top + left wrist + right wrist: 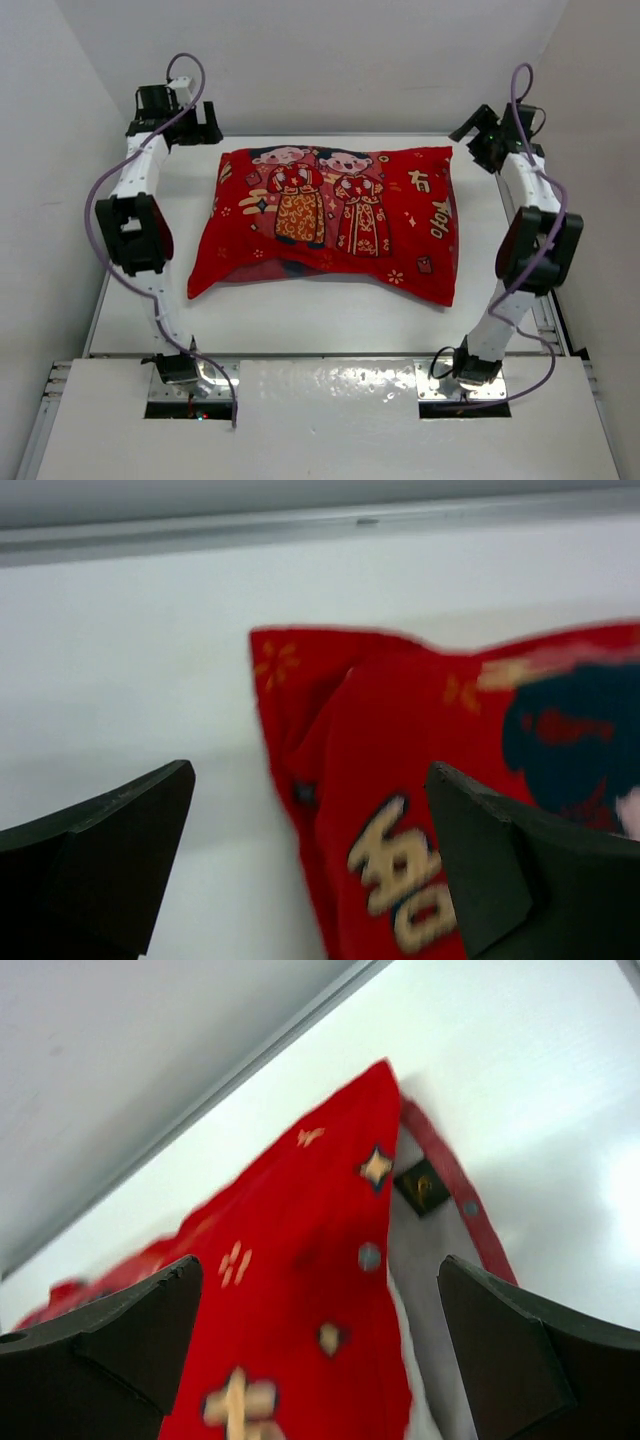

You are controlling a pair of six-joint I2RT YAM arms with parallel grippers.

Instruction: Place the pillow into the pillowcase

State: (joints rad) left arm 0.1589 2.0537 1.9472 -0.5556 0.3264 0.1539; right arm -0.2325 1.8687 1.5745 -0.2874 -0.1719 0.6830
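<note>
The red pillowcase [330, 220], printed with two cartoon figures, lies plump across the middle of the white table. In the top view the pillow is hidden inside it. In the right wrist view the pillowcase [300, 1290] gapes at its end, and the white pillow [440, 1280] shows between the red top layer and a red hem strip. My left gripper [205, 128] is open and empty above the case's far left corner [300, 680]; its fingers [120, 850] straddle that corner from above. My right gripper [470, 135] is open and empty above the far right corner.
The white table [300, 320] has a raised rim along its far edge [300, 525] against the white back wall. White side walls stand close on both sides. A shiny metal plate [320, 385] lies between the arm bases at the near edge.
</note>
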